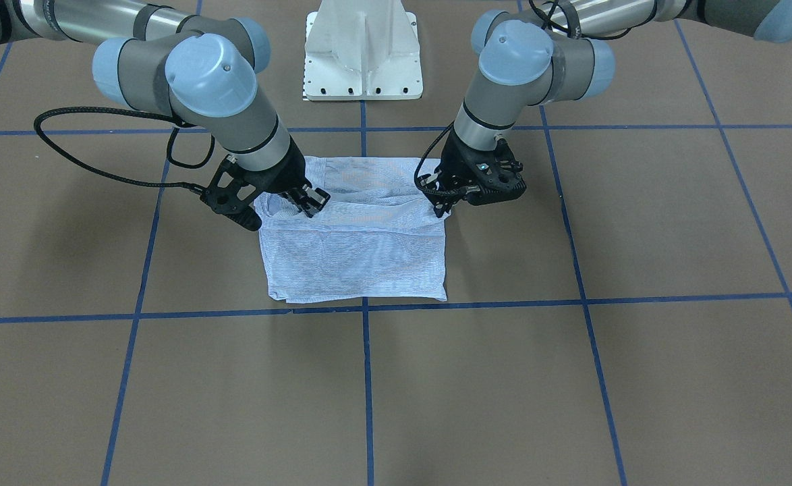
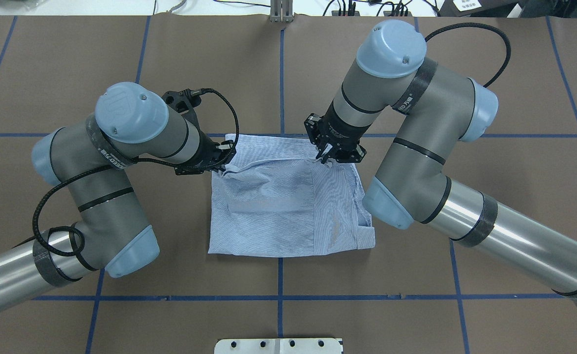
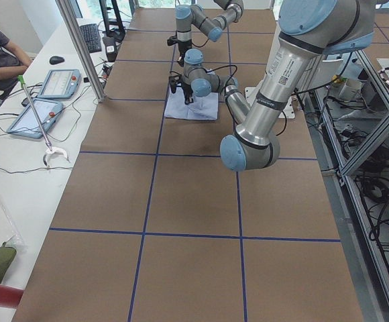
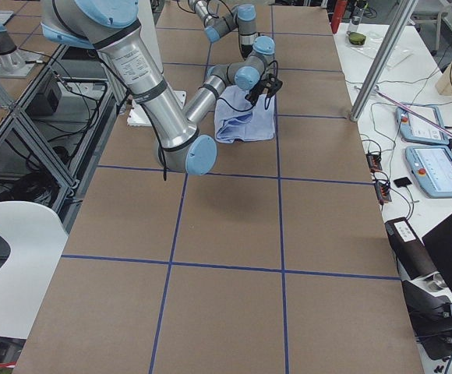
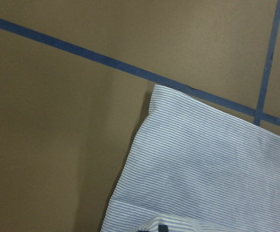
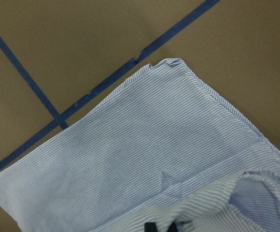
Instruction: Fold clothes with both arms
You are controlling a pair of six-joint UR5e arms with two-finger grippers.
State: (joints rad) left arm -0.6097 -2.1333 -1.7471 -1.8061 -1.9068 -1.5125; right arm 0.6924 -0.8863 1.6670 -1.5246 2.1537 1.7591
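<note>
shirt (image 2: 278, 206): blue-white striped, folded rectangle, partly lifted off table (image 2: 465, 73) | left tool (image 2: 222, 160), right tool (image 2: 334, 155): pinching its far edge

The table (image 2: 514, 123) is lit evenly from above, and only soft, pale shadows are thrown on it below the left arm (image 2: 116, 162) and the right arm (image 2: 416, 123). White shine is seen on the silver arm tubes. The fixed views are sharp. The wrist views are dimmer, and the shirt (image 5: 217, 169) is blurred a little at the bottom edge.
</note>
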